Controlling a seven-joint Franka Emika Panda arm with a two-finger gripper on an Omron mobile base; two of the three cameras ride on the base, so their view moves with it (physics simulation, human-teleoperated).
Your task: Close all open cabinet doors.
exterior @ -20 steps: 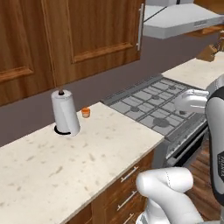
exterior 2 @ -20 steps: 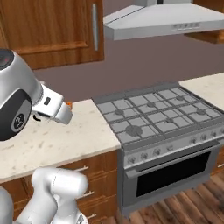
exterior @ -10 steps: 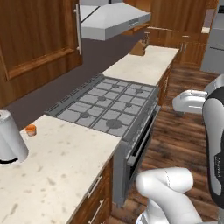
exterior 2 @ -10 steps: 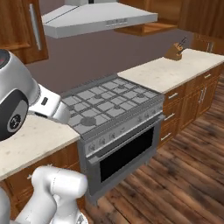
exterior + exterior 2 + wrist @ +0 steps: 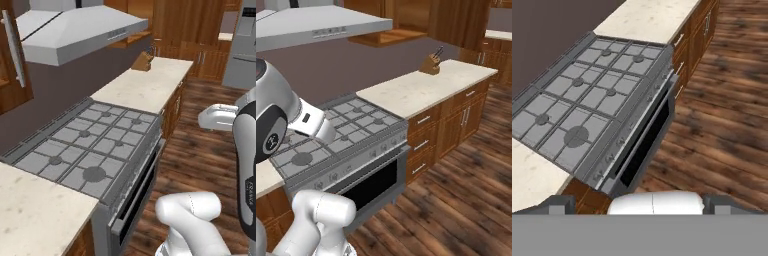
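A reddish-brown cabinet door with a long vertical silver handle hangs at the far left of the left base view, beside the range hood. I cannot tell whether it is ajar. More brown wall cabinets hang past the hood above the far counter, and whether their doors are open or shut is unclear. My gripper points down over the floor in front of the stove, open, its fingertips far apart with nothing between them.
A grey gas stove with an oven door stands in front of me. Beyond it runs a pale counter with a knife block. Base cabinets and drawers line the right side. Dark wood floor is free.
The whole picture has swung right, so the camera has moved with the base. The paper towel roll and part of the left counter have slid out of view, and the stove now sits in the middle.
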